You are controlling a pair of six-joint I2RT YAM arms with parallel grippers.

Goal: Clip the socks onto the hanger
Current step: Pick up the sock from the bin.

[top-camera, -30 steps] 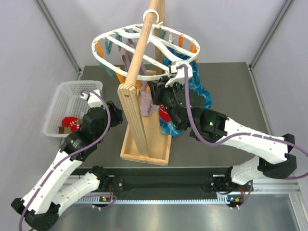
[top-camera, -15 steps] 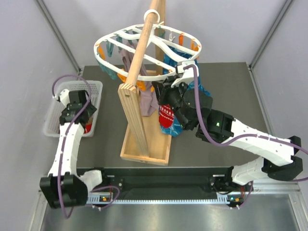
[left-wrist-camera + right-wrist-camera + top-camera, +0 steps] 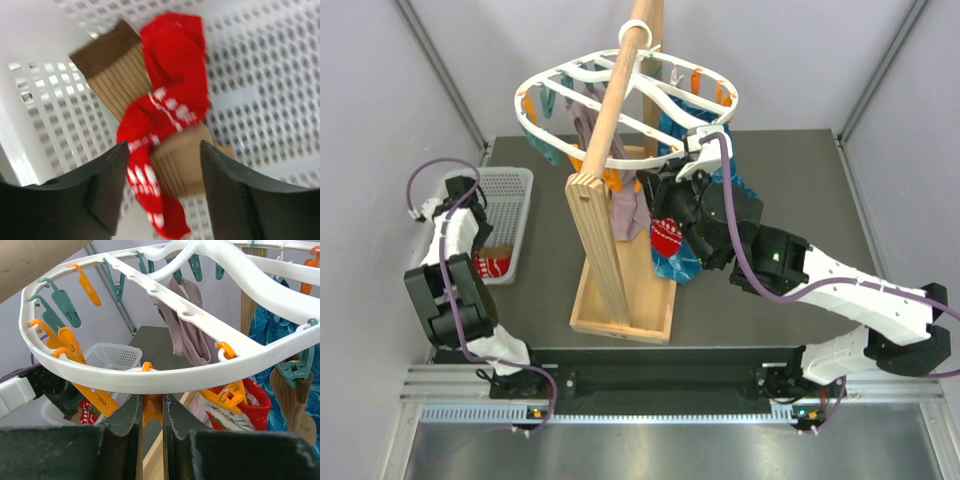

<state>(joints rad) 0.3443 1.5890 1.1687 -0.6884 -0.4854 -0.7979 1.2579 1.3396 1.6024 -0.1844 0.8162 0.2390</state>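
1. At 9 o'clock from the wooden stand in the overhead view sits the white mesh basket. It holds a red sock with a white pattern, draped across a tan-brown ribbed sock.
2. The left gripper hangs over that pair with its jaws spread wide, gripping neither. The red sock's lower end lies beneath the gap.
3. The hanger, a white oval ring, hangs from the stand's pole toward 12 o'clock, with orange and teal pegs dangling off its rim.
4. The right gripper reaches up under the ring's near rim, at 3 o'clock of the pole. Its jaws are pinched narrow onto an orange peg.
5. On the hanger hang a mauve sock, a second red sock at 3 o'clock of the pinched peg, and blue patterned fabric beyond it.
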